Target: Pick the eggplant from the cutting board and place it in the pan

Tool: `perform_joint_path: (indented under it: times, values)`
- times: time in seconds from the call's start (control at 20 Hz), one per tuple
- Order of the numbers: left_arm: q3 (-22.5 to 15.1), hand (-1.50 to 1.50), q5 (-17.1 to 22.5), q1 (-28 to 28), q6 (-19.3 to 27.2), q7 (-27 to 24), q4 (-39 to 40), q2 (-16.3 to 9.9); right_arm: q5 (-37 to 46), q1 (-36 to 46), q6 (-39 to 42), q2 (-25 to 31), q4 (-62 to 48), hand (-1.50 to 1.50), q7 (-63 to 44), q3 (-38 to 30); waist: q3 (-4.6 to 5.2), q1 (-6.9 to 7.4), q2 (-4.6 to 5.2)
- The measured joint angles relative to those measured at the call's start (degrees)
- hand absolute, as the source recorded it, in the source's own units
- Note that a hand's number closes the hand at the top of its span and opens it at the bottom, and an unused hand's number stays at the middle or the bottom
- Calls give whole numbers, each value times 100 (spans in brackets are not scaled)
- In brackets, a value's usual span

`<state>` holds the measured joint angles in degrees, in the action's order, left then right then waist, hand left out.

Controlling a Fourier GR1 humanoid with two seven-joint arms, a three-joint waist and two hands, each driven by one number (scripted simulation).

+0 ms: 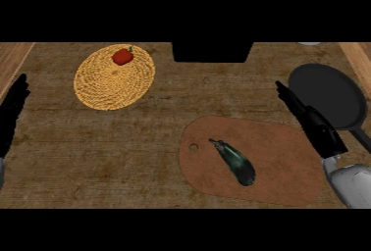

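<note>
1. Worn brown wood covers the desk (145,147), with paler wooden strips along its left and right edges and a dark block at the middle of the far edge.
2. Lying on the cutting board (282,162), which sits toward the near right part of the desk, the eggplant (235,163) is untouched. It rests diagonally on the board's left half, stem end pointing to the far left, close to the board's small hole.
3. Its target, the pan (328,95), is by the right edge, beyond the board and apart from it, its handle running back toward the near right corner.
4. Over at the far left, a woven mat (115,77) carries a small red vegetable (122,56); neither belongs to the task.
5. Risks, as I judge them: the eggplant is slim, glossy and tapered, so fingers closing near the narrow stem end could squeeze it out or roll it across the board. A carry toward the pan could also clip the pan's rim or handle, which lies right beside the hand.
6. Hovering between the board's right side and the pan, the right hand (313,122) has its fingers straight and together, pointing to the far edge, holding nothing.
7. Resting at the left edge, the left hand (13,112) is likewise flat and empty, fingers straight.
</note>
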<state>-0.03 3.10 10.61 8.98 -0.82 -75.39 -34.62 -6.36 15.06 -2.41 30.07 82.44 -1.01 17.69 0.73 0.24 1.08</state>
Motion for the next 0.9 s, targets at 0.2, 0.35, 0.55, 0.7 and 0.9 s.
perform_joint_path:
  times: [0.2,0.35,0.55,0.7,0.9]
  values:
    - [-58,0,301,213,-85,86,-110,423,-770,446,888,-412,-147,150,50,72,-55,160,-15]
    - [-137,0,675,388,-146,192,-254,908,-1316,842,1684,-702,-254,150,77,252,-74,357,21]
    - [-235,0,1044,366,-101,506,-450,1430,-1341,1212,2707,-264,-819,-150,786,62,-83,265,-22]
    - [-280,0,1095,286,4,592,-580,1632,-1133,1357,3527,269,-1348,-150,1511,-101,-86,205,-41]
    - [-410,0,1061,300,178,869,-887,1805,-462,1856,4069,686,-2099,-150,2362,-144,-91,229,-43]
